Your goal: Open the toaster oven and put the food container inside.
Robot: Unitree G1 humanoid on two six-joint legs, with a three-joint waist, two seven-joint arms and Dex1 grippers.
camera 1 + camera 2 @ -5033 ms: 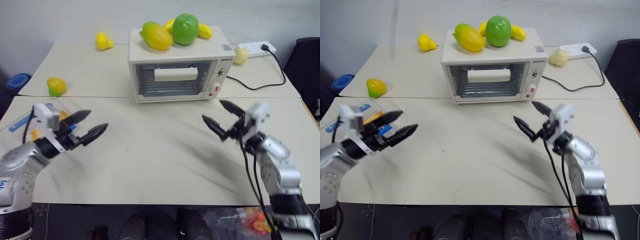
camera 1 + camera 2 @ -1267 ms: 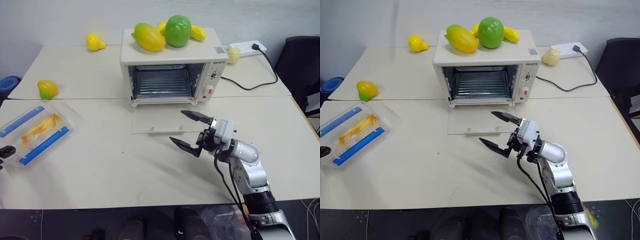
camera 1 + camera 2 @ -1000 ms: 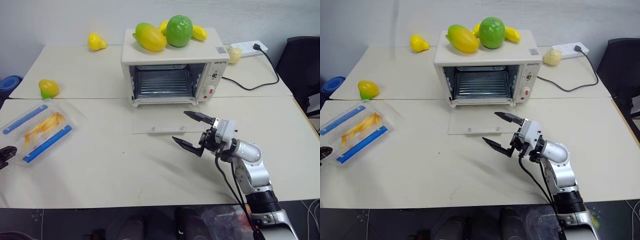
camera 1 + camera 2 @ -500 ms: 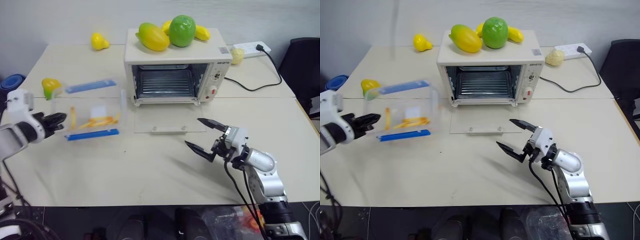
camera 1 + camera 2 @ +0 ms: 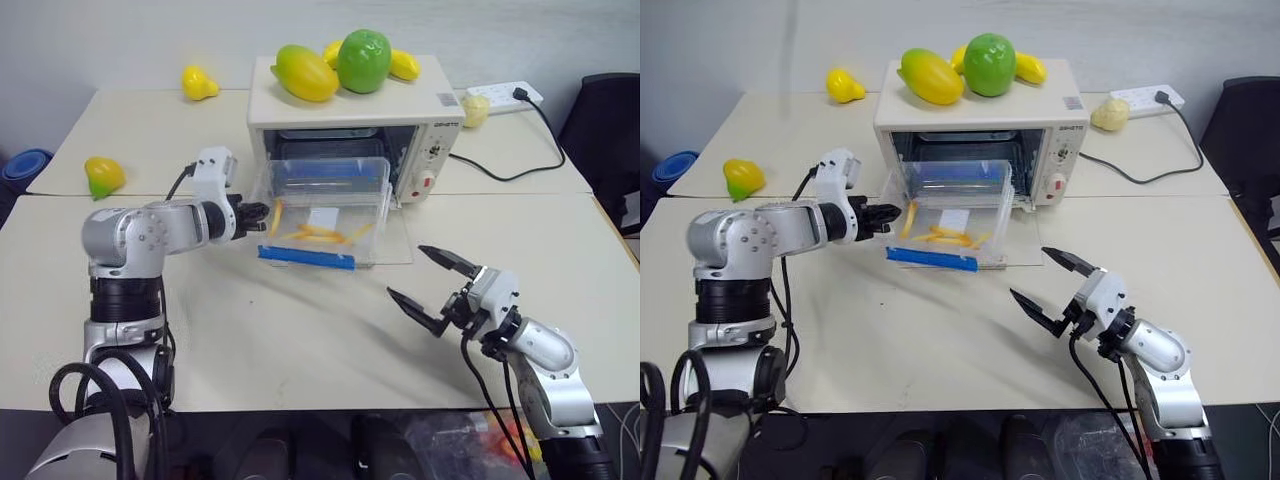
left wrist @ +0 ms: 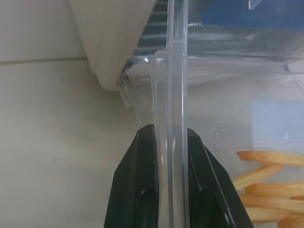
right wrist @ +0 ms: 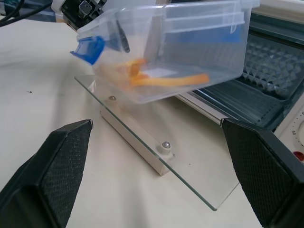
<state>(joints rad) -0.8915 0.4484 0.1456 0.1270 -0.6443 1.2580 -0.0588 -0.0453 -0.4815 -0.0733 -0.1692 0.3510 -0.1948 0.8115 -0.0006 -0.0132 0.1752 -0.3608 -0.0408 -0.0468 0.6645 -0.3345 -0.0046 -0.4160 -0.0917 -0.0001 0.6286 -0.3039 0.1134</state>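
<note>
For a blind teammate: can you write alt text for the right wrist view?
A clear food container hangs tilted over the toaster oven's lowered glass door, gripped at its far end by the left pincer. The right pincer's black fingers stand wide open.

**Container carried from table edge to oven mouth**

Five seconds back we see the toaster oven (image 5: 350,130) with its door shut; now the glass door (image 7: 156,142) lies folded down flat on the table. A second ago the food container (image 5: 325,212) is already in the air, left of the oven. Now our left gripper (image 5: 255,215) pinches its left wall and holds it raised and tilted over the open door, right at the oven opening. Our right gripper (image 5: 432,285), jaws spread wide, has drawn back from the door towards the near right.
</note>
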